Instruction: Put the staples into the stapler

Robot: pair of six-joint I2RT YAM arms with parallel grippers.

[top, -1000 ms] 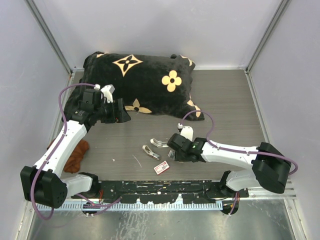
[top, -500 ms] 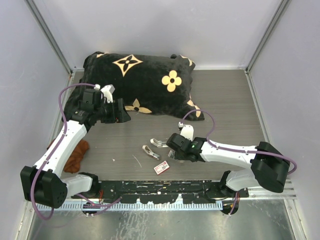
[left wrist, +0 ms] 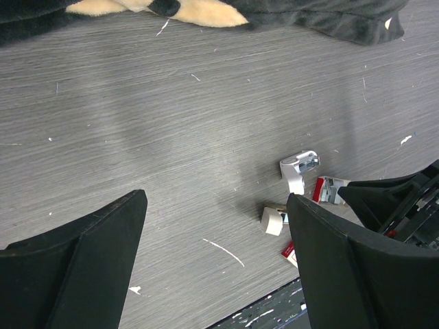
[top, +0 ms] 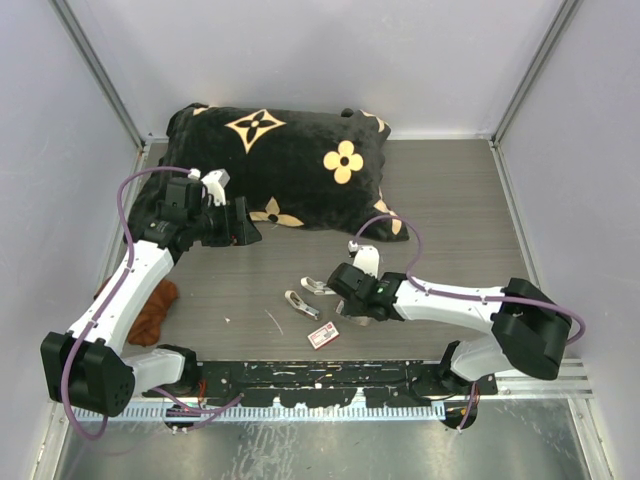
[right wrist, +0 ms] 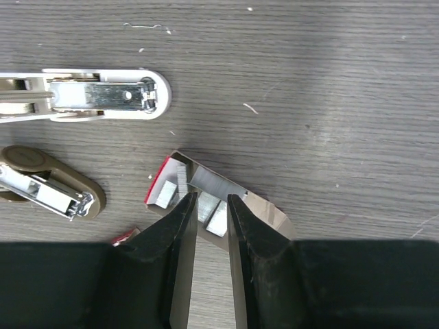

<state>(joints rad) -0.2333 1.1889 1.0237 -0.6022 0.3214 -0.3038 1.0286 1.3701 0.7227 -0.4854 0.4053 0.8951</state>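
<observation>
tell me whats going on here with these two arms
The robot is loading a stapler. The right gripper is down over the staples, its fingers narrowly apart around a strip; whether it already pinches one is unclear. The stapler lies opened on the table just beside them, its metal channel exposed. The left gripper hangs open and empty over the table near the black pillow.
</observation>
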